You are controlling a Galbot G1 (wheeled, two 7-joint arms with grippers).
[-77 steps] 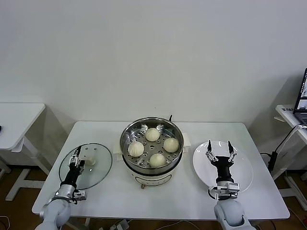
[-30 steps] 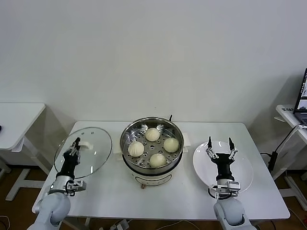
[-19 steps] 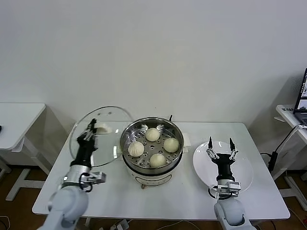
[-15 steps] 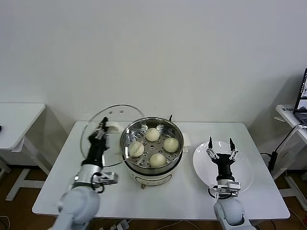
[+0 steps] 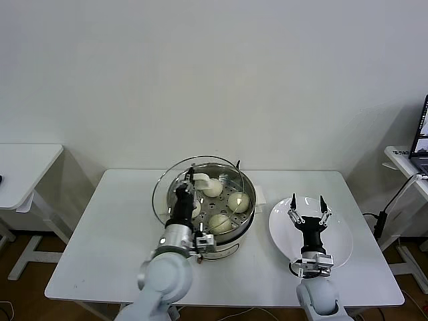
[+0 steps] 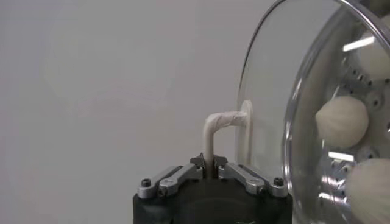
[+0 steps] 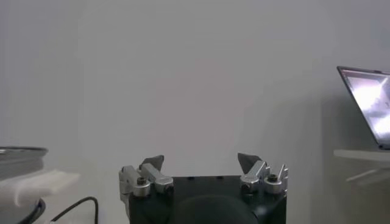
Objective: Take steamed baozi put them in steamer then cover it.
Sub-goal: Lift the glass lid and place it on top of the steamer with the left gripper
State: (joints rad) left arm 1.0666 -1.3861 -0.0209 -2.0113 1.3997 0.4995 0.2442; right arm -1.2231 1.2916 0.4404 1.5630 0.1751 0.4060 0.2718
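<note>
Head view: my left gripper (image 5: 188,178) carries the cover (image 5: 175,189) over the steamer (image 5: 211,200), its fingers clamped on the cream handle (image 5: 200,178), the glass tilted and sitting off toward the pot's left side rather than centred. Four steamed baozi (image 5: 239,201) already rest on the perforated tray inside. My right gripper (image 5: 307,206) waits above the white plate (image 5: 338,237) on the worktop (image 5: 100,247), fingers apart. The risk, as I judge it, lies in the lowering: a tilted, off-centre lid could catch its metal rim on the pot's lip and seat crooked, or slide off the left edge. The narrow pinch on the handle, seen from my left wrist, might also let the glass swing.
</note>
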